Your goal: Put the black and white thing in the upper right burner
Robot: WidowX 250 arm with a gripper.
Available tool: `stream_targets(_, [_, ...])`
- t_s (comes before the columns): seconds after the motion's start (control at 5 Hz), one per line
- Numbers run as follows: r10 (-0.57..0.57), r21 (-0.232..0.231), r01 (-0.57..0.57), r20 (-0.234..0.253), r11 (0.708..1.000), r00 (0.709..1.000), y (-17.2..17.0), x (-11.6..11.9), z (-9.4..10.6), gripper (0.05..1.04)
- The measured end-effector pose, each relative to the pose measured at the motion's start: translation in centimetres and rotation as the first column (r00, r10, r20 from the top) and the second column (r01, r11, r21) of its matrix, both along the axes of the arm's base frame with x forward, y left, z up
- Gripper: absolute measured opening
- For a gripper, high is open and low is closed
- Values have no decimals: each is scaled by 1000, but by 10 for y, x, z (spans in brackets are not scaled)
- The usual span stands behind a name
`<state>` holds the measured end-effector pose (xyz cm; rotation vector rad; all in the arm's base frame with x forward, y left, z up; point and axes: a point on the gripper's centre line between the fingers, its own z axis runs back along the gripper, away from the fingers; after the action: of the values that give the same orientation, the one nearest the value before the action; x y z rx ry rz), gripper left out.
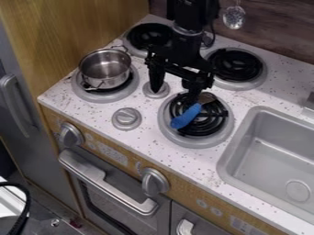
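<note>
The black gripper (176,93) hangs over the middle of the stove, its two fingers wide apart. Its left finger is above the small central knob, and its right one is at the upper edge of the lower right burner (226,133). On that burner's black coil lies a utensil with a blue handle (186,115) and a brownish, rounded head, close beside the right fingertip; whether they touch I cannot tell. The upper right burner (235,65) has a black coil inside a grey ring. Which object is the black and white thing I cannot tell.
A silver pot (105,69) stands on the lower left burner. Behind it is the upper left burner (147,36), partly hidden by the arm. The grey sink (245,137) lies at the right, and a metal utensil (234,17) hangs at the back wall.
</note>
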<state>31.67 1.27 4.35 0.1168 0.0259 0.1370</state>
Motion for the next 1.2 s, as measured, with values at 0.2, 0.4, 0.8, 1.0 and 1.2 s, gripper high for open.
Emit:
stream_targets(0.2, [1, -3, -1, -34, 1000, 999, -1, -3, -10, 999])
stream_targets(0.4, [-19, -40, 18, -34, 999, 999, -5, 27, -28, 999])
stream_targets(0.8, [-42, -69, 43, 14, 997, 999, -7, 89, -43, 999])
stream_targets(1.0, [-32, -52, 35, 50, 998, 998, 3, 109, -41, 999])
stream_targets(1.2, [-6, -29, 8, 62, 1000, 998, 20, 119, -42, 999])
